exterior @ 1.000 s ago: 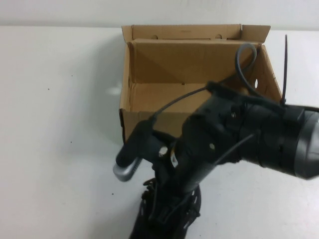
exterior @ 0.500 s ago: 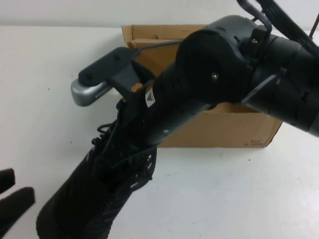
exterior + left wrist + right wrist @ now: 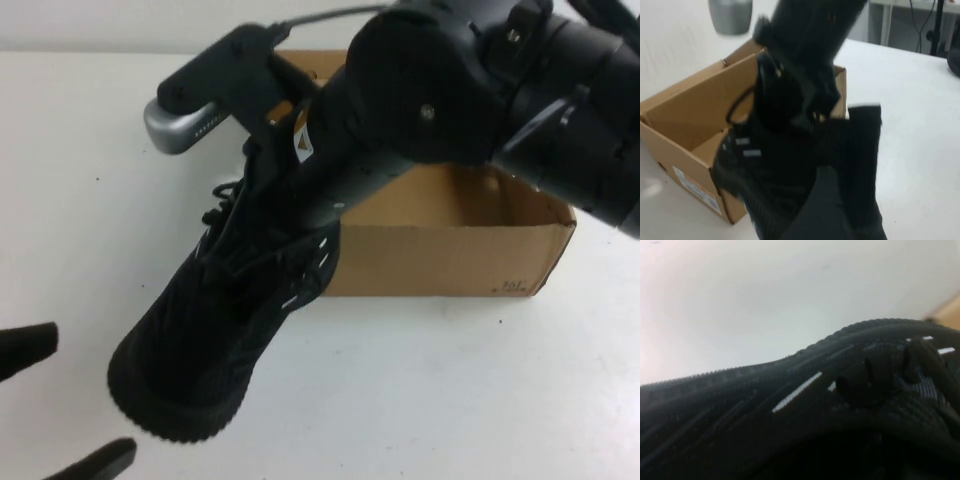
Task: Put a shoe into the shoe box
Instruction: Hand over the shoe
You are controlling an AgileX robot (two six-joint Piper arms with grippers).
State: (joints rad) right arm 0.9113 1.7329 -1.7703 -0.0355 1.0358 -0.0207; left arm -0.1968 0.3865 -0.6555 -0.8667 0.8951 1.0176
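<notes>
1. High view: the right gripper point(image 3: 262, 205) holds the shoe point(image 3: 225, 320) aloft at about 8 o'clock of the frame, toe hanging down toward the table point(image 3: 420, 390), heel end up at the arm.
2. Its jaws appear pressed onto the shoe's collar near the laces, though the contact itself is hidden behind the arm.
3. The shoe box point(image 3: 470, 250) sits at 3 o'clock of the shoe, open and on the table; the shoe overlaps its near-left corner in the frame without being inside.
4. The left gripper point(image 3: 55, 400) waits at 7 o'clock, low in the frame, jaws spread and holding nothing.
5. Left wrist view shows the shoe point(image 3: 775, 170) in front of the box point(image 3: 695, 145).
6. By its looks, the knit upper is soft and will flex; the ridged sole is stiffer. The shoe seems light, and a grip at the collar lets the toe swing, so a slow carry suits it.
</notes>
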